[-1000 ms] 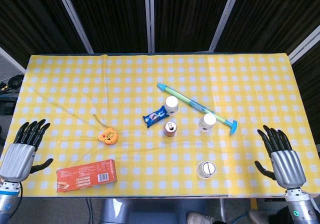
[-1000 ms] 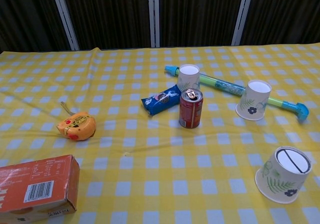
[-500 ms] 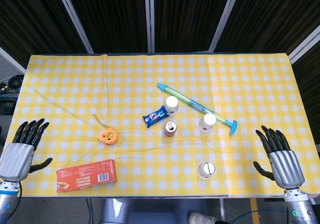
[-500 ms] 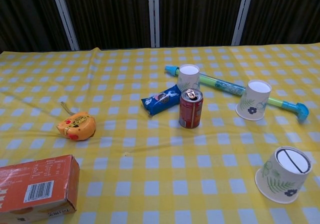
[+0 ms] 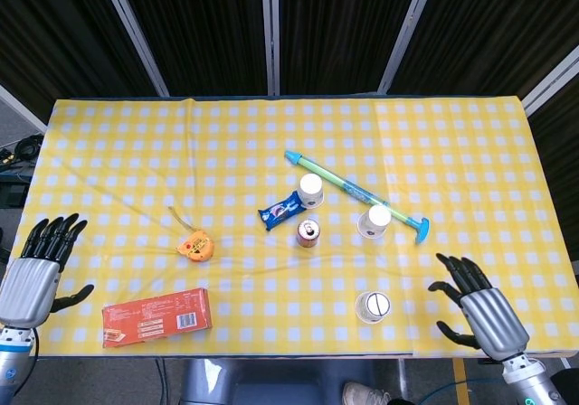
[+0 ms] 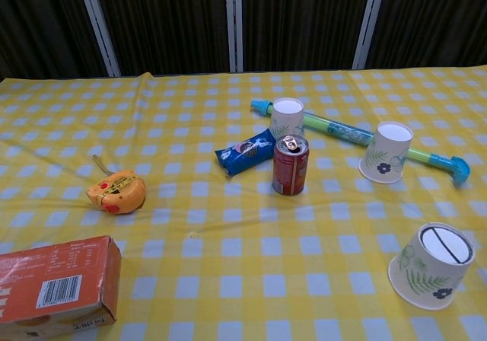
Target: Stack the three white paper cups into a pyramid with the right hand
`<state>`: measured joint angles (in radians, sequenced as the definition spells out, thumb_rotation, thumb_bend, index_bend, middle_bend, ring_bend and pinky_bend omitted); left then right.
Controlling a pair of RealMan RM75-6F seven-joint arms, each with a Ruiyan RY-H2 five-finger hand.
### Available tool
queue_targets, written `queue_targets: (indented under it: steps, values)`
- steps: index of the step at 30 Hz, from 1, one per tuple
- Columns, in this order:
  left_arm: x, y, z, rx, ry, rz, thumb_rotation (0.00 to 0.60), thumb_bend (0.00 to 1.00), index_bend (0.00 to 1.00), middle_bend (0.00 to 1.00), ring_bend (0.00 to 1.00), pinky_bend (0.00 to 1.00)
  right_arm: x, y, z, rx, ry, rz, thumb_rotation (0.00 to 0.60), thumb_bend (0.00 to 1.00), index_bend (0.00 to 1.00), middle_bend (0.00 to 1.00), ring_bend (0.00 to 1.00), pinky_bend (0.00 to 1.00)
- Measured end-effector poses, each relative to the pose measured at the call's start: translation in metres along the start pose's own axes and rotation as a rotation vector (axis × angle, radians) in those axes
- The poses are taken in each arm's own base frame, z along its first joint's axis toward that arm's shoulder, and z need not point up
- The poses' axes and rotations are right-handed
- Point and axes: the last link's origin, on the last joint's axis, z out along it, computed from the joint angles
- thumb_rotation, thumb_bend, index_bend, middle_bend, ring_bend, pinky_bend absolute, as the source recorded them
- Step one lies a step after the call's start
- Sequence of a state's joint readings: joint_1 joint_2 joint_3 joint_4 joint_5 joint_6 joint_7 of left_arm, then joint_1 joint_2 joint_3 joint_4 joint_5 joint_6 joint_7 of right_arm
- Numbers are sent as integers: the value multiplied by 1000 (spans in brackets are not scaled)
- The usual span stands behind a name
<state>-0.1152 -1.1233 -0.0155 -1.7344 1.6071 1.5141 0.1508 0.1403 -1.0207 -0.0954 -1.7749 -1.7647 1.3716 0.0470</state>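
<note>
Three white paper cups stand upside down on the yellow checked table. One cup (image 5: 311, 189) (image 6: 287, 117) is behind the can, one cup (image 5: 374, 221) (image 6: 385, 161) leans by the water gun, and the nearest cup (image 5: 372, 306) (image 6: 431, 264) sits at the front right. My right hand (image 5: 479, 310) hovers open at the table's front right corner, right of the nearest cup and apart from it. At the front left edge my left hand (image 5: 38, 268) is open and holds nothing. Neither hand shows in the chest view.
A red soda can (image 5: 308, 233) (image 6: 290, 165), a blue snack packet (image 5: 280, 211) (image 6: 245, 151) and a green-blue water gun (image 5: 355, 192) (image 6: 358, 137) lie among the cups. An orange tape measure (image 5: 196, 245) (image 6: 116, 191) and an orange box (image 5: 156, 316) (image 6: 55, 279) occupy the left.
My right hand has moved left and nearer the front edge, toward the nearest cup. The left hand has barely shifted. The cups have not moved.
</note>
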Motion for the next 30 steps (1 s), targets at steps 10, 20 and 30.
queue_targets:
  steps: [10, 20, 30]
  values:
    - [-1, 1, 0, -4, -10, 7, 600, 0, 0, 0, 0, 0, -9, -19, -3, 89, -147, 35, 600, 158, 252, 0, 0, 0]
    - [-1, 1, 0, -3, -8, 3, 600, 0, 0, 0, 0, 0, -26, -35, 14, 122, -205, 30, 600, 158, 165, 0, 0, 0]
    - [-2, 1, 1, -3, -16, 0, 600, 0, 0, 0, 0, 0, -40, -45, 47, 100, -201, 27, 600, 186, 213, 0, 0, 0]
